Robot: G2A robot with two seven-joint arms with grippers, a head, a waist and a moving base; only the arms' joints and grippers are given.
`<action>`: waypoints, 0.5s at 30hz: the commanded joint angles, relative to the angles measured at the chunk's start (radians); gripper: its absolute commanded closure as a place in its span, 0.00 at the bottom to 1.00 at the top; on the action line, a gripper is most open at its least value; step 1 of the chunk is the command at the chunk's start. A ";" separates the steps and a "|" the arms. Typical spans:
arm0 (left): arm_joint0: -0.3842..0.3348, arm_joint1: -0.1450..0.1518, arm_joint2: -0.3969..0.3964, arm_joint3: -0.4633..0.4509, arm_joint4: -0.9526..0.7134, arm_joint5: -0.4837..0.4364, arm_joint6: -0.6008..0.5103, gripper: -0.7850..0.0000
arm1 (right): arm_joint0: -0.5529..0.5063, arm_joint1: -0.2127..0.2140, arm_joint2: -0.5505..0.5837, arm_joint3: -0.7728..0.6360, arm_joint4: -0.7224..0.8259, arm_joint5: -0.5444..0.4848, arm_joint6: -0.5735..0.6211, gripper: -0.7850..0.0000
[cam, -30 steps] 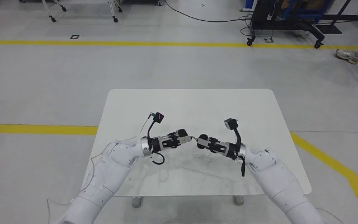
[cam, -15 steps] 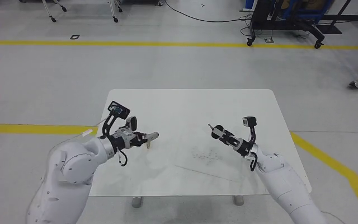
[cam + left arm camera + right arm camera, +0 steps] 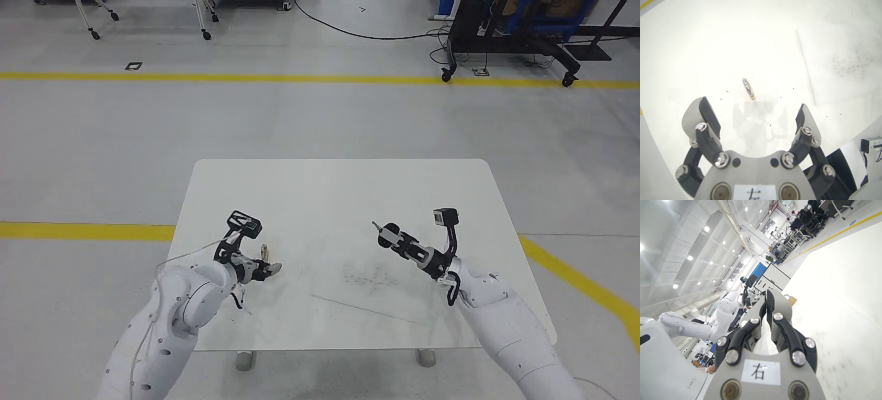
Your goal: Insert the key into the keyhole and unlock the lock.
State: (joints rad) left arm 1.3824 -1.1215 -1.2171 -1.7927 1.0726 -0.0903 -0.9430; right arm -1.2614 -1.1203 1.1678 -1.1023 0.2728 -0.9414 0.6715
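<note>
A small brass padlock (image 3: pixel 749 89) with a silver shackle lies on the white table (image 3: pixel 340 190), just ahead of my left gripper (image 3: pixel 751 106), which hangs open above it without touching. From the top view, the padlock (image 3: pixel 263 250) sits at the table's left side, close to the left gripper (image 3: pixel 268 268). My right gripper (image 3: pixel 766 292) is shut on the key (image 3: pixel 765 288), a thin metal blade poking out past its tips. It is held above the table's right half, with the right gripper (image 3: pixel 385 235) and key (image 3: pixel 376 227) pointing toward the middle. The right wrist view catches the padlock (image 3: pixel 791 299) farther off.
The table edge (image 3: pixel 200 345) runs close behind the left arm. Faint dark specks (image 3: pixel 365 275) mark the table's middle. Carts and cables (image 3: pixel 510 40) stand on the floor well beyond the table.
A second ago both grippers met at the table's middle. They have drawn apart: the left arm carried the padlock left, set it down and opened. The right gripper has kept still over the last half second.
</note>
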 commanded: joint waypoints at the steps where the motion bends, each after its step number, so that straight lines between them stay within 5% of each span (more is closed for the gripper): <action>1: -0.014 -0.003 0.015 0.019 -0.002 0.008 0.002 0.22 | 0.000 0.000 0.000 0.000 0.000 0.000 0.000 1.00; 6: -0.042 -0.008 0.035 0.056 0.010 0.024 -0.004 0.51 | 0.000 0.000 0.000 0.000 0.000 0.000 0.000 1.00; 15: -0.061 -0.014 0.050 0.089 0.038 0.073 0.017 0.66 | 0.000 0.000 0.000 0.000 0.000 0.000 0.000 1.00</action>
State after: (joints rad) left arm 1.3230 -1.1350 -1.1694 -1.7081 1.1109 -0.0201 -0.9253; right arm -1.2614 -1.1203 1.1678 -1.1023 0.2728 -0.9414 0.6716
